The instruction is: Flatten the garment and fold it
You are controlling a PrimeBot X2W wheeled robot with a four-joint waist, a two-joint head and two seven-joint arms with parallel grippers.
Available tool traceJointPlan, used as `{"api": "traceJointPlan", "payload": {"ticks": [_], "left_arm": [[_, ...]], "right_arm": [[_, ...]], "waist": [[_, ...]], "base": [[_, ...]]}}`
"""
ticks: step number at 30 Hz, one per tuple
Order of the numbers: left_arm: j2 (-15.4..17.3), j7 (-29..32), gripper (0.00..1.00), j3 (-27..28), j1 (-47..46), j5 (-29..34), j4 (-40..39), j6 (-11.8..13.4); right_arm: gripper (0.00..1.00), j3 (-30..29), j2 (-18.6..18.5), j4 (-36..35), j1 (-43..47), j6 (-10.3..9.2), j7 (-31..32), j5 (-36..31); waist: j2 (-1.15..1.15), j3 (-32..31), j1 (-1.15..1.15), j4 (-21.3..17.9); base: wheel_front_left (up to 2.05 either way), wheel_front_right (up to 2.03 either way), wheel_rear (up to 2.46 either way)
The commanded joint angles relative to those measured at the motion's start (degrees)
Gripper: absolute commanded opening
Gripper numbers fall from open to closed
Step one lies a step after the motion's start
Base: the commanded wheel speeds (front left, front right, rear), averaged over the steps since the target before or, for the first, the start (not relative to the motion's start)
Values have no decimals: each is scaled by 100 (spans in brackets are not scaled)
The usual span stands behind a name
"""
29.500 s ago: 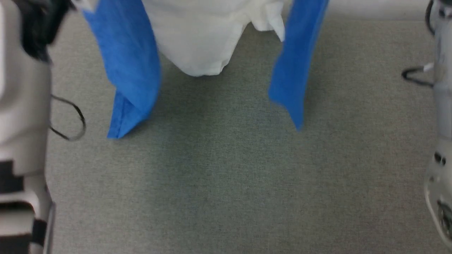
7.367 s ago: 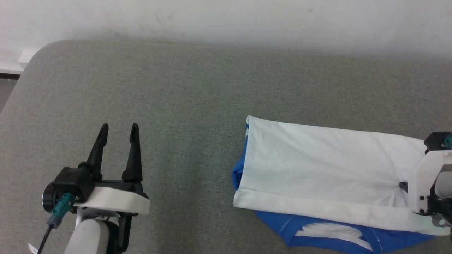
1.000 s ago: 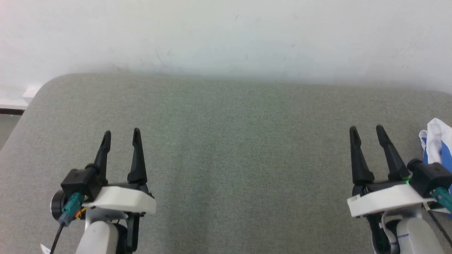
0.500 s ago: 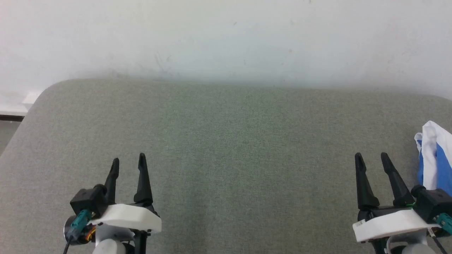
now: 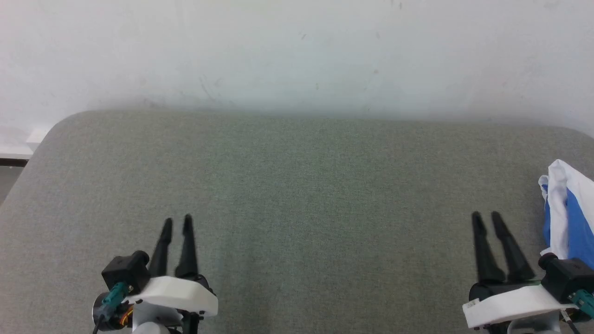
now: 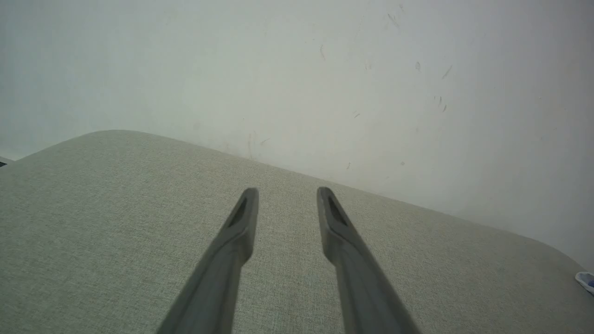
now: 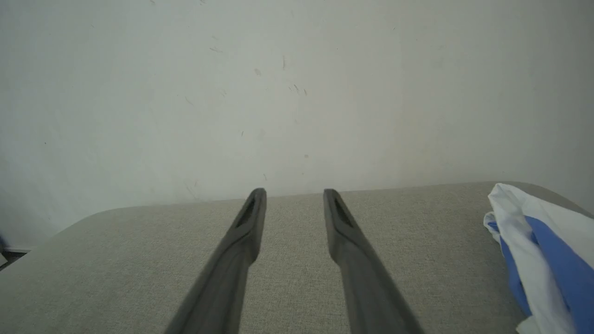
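The garment (image 5: 568,218) is cut off by the head view's right edge.

A padded surface (image 5: 297,208) covered in grey-green woven fabric spreads from left to right, its far left and far right corners rounded. Its far edge runs along a white wall (image 5: 297,55). At the right side, close to the far right corner, the garment (image 5: 568,222) lies bunched on the fabric, white folds wrapped around blue, partly cut off by the picture's edge.

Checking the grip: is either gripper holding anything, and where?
Nothing held: the left gripper and right gripper are empty, jaws apart; the garment lies ungripped at the right.
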Motion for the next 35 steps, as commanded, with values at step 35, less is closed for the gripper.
{"api": "traceJointPlan", "payload": {"ticks": [35], "left_arm": [[-47, 371, 0, 99, 89, 505, -341, -57]], "right_arm": [[0, 52, 5, -138, -75, -1, 372, -383]], "waist": [[0, 49, 0, -131]], "base": [[0, 0, 0]]}}
